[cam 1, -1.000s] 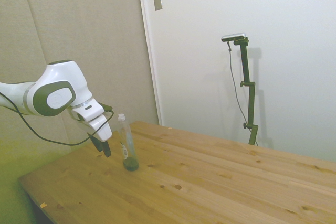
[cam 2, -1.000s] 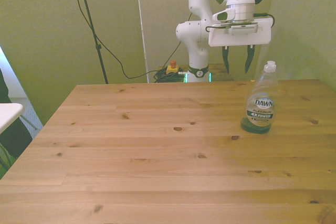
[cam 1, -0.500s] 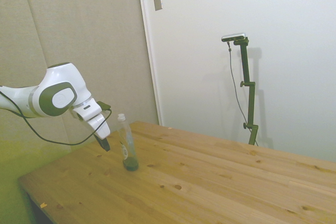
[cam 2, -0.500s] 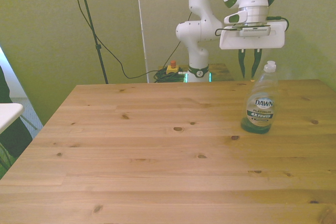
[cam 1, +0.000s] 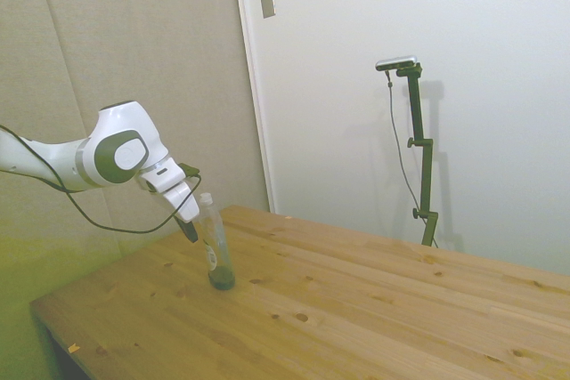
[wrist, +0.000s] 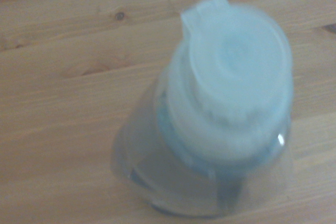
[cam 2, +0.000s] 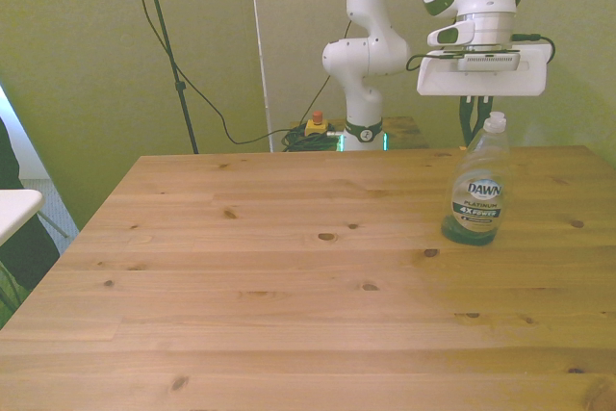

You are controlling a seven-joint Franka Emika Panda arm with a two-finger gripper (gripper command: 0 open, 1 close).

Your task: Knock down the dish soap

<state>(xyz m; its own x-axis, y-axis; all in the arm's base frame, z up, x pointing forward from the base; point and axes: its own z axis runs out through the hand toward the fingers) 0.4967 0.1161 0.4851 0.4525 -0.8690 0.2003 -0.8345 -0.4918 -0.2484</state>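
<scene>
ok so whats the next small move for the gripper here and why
Probably a short push forward into the bottle's neck. The dish soap stands upright on the table, and the gripper sits right behind its white cap with fingers close together. In the wrist view the cap fills the picture, so it is near. Pushing high up should tip it most easily.

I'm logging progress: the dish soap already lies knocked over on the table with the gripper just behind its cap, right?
Not quite: the dish soap stands upright on the table, as the front view shows. The gripper is indeed just behind its cap.
</scene>
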